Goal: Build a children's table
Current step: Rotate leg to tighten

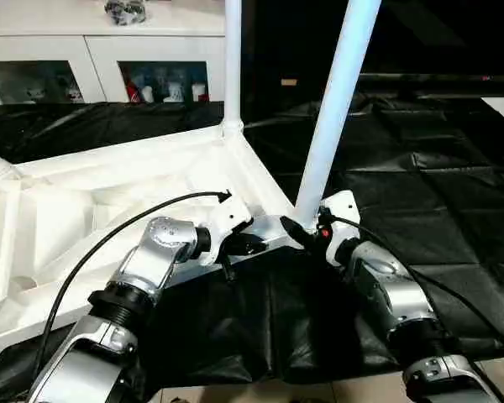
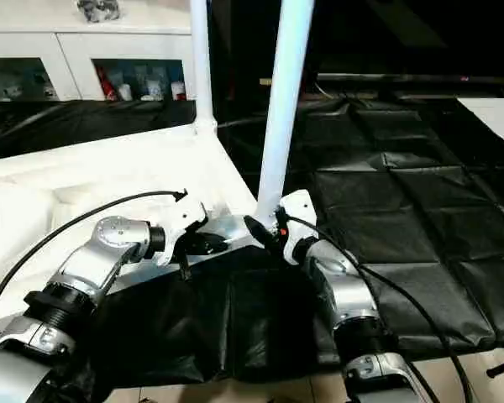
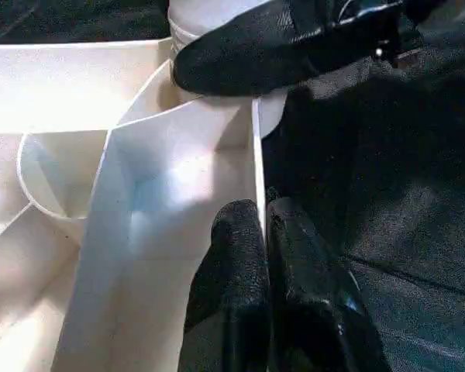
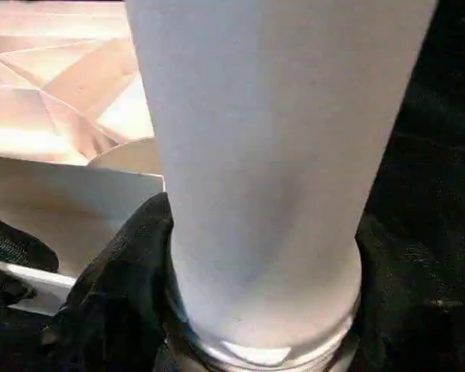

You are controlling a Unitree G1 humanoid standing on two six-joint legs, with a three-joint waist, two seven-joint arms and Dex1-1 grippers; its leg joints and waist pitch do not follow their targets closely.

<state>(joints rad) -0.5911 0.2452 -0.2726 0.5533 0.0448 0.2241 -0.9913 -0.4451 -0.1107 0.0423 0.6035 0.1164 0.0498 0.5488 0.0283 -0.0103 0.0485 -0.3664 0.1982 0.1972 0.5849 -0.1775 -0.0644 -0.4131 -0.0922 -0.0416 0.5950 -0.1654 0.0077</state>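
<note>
White leg point(image 1: 334, 109) stands in the tabletop point(image 1: 84, 201) corner socket

Lower centre of the head view: the left gripper point(image 1: 239, 247) and right gripper point(image 1: 302, 233) crowd the near corner of the upturned tabletop point(image 1: 109, 197), with little passage between them. The right gripper's fingers point(image 4: 112, 291) bracket the base of the tilted leg point(image 1: 336, 109), which blocks the centre. A second leg point(image 1: 233, 63) stands upright at the upper-centre corner. The black sheet point(image 1: 437, 185) across the right half is unobstructed. The cabinet point(image 1: 101, 50) closes off the upper left.
</note>
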